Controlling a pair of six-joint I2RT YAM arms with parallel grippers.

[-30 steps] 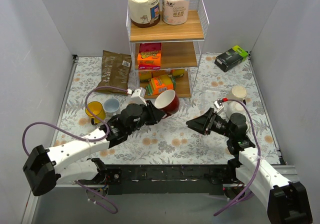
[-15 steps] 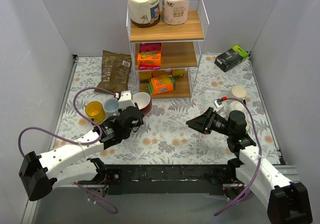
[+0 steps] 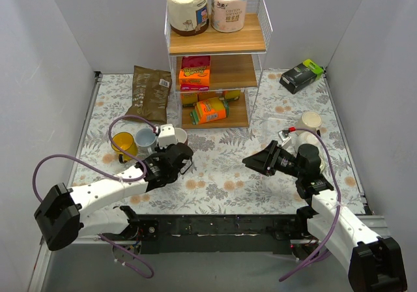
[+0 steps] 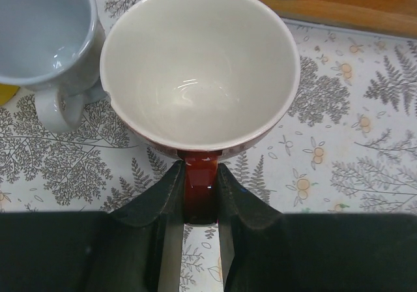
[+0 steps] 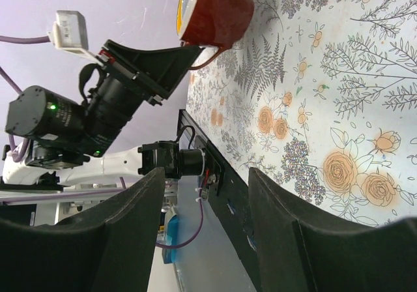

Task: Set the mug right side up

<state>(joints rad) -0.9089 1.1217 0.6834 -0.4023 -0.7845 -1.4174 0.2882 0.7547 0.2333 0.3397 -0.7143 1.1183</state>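
Left wrist view looks straight down into the red mug (image 4: pixel 199 77), which sits right side up with its white inside facing the camera. The left tool (image 4: pixel 199 175) is nearly closed, its two fingers pinching the mug's red handle (image 4: pixel 199 188) from both sides. A pale grey mug (image 4: pixel 45 38) stands just beside it, also mouth up. Whether the red mug's base rests on the floral tabletop (image 3: pixel 228 175) cannot be told. From the top external view, it sits left of centre, in front of the wire shelf rack (image 3: pixel 218 44), with a yellow mug (image 3: pixel 122 143) further left. The right tool (image 3: pixel 249 162) hangs well apart, jaws about half open, gripping nothing.
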